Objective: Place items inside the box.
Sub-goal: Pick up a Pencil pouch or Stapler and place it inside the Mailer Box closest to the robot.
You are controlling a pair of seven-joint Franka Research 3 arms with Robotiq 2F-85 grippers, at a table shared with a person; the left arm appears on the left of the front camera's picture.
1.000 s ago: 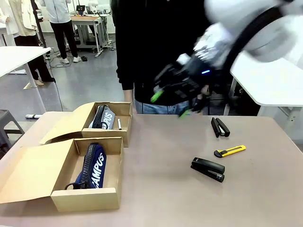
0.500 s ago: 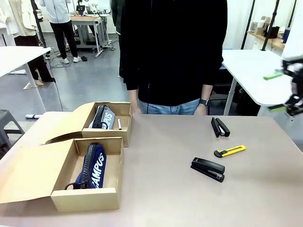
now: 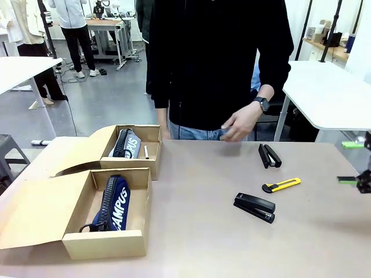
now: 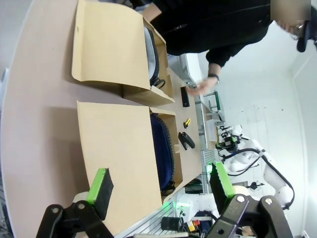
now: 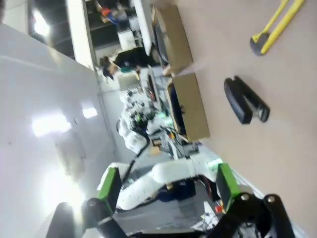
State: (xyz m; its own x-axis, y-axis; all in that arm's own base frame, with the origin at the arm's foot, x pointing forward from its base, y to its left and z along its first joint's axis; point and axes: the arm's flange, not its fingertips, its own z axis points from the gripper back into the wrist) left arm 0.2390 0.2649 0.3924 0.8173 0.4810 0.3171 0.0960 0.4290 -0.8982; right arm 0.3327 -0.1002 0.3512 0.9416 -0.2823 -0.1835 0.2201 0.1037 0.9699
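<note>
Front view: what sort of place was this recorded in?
Probably a lab or workshop hall: white worktables around the tan table, a far bench loaded with equipment, cables on the grey floor.

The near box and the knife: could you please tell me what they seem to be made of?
Near box: tan cardboard, matte, with a creased flap. Knife: probably plastic, smooth yellow casing with a black end.
</note>
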